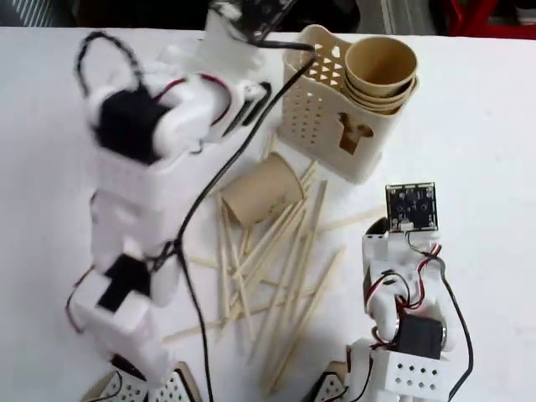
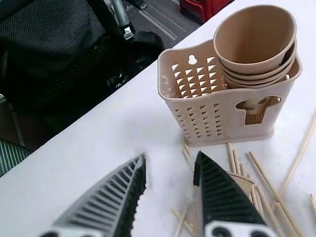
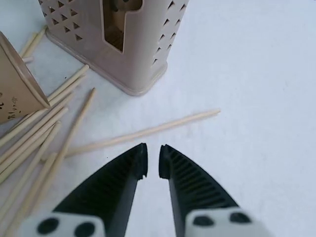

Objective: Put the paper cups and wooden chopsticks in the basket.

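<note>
A beige perforated basket (image 1: 322, 117) stands at the back of the table with a stack of paper cups (image 1: 381, 67) in it. One more paper cup (image 1: 264, 191) lies on its side on a scatter of wooden chopsticks (image 1: 276, 268). My left gripper (image 2: 168, 168) hangs open and empty over the table beside the basket (image 2: 212, 108), near the chopsticks (image 2: 269, 185). My right gripper (image 3: 152, 161) is low over the table, its jaws almost together on nothing. A lone chopstick (image 3: 143, 132) lies just ahead of it, with the basket (image 3: 123, 49) and the fallen cup (image 3: 15, 89) beyond.
The left arm (image 1: 159, 142) stretches over the left half of the table, its black cable (image 1: 209, 193) trailing across the chopsticks. The right arm (image 1: 402, 293) sits at the front right. Bare white table (image 1: 486, 167) spreads to the right of the basket. Dark chairs (image 2: 54, 59) stand beyond the far edge.
</note>
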